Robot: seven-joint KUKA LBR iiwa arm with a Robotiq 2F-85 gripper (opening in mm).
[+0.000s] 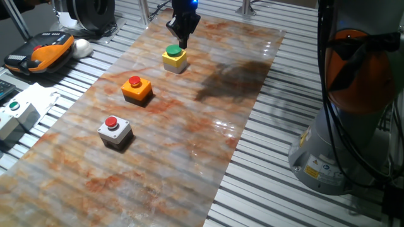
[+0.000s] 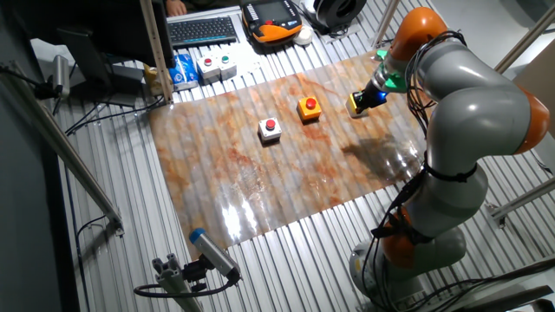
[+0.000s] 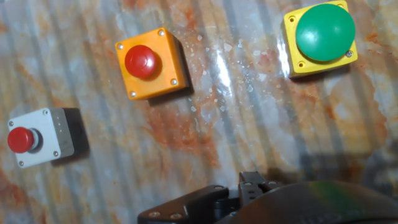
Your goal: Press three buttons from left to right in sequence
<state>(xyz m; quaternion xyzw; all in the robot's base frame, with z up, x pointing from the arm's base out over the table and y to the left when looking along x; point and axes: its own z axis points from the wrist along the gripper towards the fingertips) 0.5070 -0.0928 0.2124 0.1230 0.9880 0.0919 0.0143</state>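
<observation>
Above the far end of the marbled brown sheet (image 1: pixel 189 151) on the slatted table (image 1: pixel 278 189), my gripper (image 1: pixel 182 39) hovers high up, off to the side of the yellow cube box with the round green cap (image 1: pixel 174 57). My gripper is shut; it holds nothing. Nearer along the same diagonal row sit the orange cube box with a red cap (image 1: pixel 137 88) and, nearest, the grey cube box with a red cap (image 1: pixel 114 131), each well apart from the next.
</observation>
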